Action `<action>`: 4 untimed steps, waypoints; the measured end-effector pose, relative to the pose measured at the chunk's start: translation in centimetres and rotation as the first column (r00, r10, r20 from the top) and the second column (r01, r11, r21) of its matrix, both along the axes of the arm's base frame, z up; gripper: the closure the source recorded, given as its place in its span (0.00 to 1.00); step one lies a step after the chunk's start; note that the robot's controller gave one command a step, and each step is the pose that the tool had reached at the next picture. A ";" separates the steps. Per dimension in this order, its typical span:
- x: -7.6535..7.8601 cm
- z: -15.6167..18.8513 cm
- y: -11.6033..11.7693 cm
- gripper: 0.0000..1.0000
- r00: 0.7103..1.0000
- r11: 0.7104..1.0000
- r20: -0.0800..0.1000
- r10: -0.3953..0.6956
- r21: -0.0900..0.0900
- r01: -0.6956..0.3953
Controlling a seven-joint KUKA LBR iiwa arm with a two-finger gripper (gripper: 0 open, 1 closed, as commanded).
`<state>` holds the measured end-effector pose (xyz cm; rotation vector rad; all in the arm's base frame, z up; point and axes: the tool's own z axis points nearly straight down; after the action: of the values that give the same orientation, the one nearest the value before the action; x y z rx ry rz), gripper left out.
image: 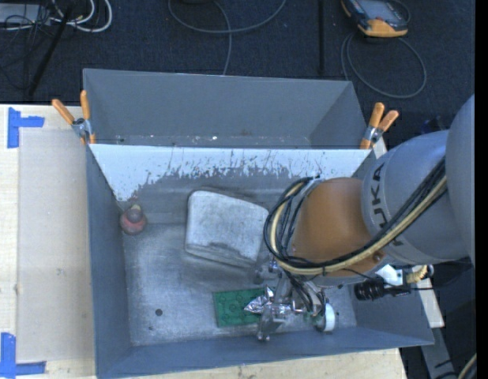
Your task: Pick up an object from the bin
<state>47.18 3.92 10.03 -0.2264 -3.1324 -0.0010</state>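
Green board (230, 307) lies flat, long axis left-right, right end beneath the hand (268, 316).

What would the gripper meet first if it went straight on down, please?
Probably the flat green piece lying under it; the gripper hangs over its right end, though depth is unclear.

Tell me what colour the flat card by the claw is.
The card is green, seen best in the camera view.
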 end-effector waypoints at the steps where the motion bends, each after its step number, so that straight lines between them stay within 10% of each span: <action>1: 0.2 0.2 -0.1 0.00 0.999 0.999 -0.001 -0.050 0.000 0.050; 3: 0.7 -2.8 -0.6 0.00 0.995 0.995 0.002 -0.105 0.001 0.105; 4: 0.8 -2.7 -0.6 1.00 0.994 0.994 0.002 -0.106 0.002 0.106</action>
<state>47.94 3.32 7.33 -0.3928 -3.1178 -0.0036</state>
